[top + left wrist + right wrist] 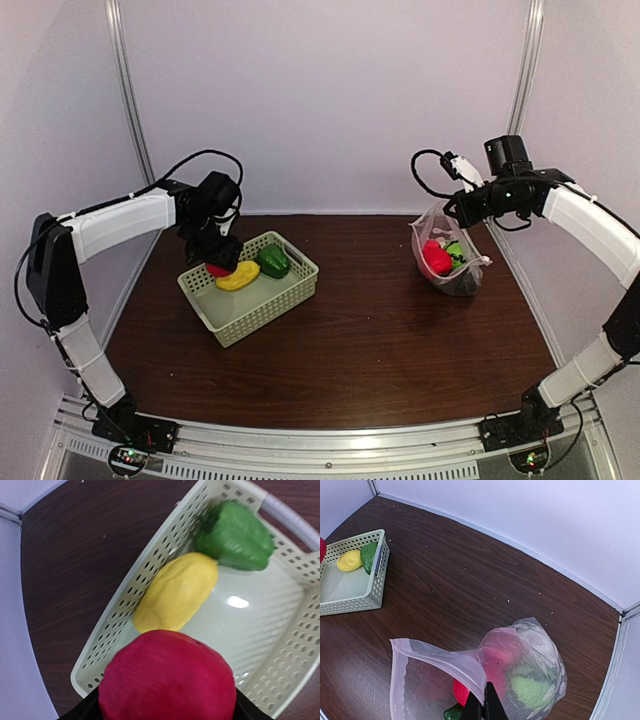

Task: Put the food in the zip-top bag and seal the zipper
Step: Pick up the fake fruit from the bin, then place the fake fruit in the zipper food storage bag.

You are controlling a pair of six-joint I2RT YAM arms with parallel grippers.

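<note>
pale lattice basket (270, 306), dark wooden table (380, 345), white walls (330, 100)

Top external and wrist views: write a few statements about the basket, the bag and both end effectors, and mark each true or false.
1. The left end effector is shut on a round red toy fruit at the pale green lattice basket. True.
2. A yellow lemon-like piece lies in the basket beside a dark green piece. True.
3. The clear dotted plastic bag lies flat and empty. False: the right end effector holds it up by its edge, with red and green food inside.
4. The bag's mouth is sealed. False: it gapes open.
</note>
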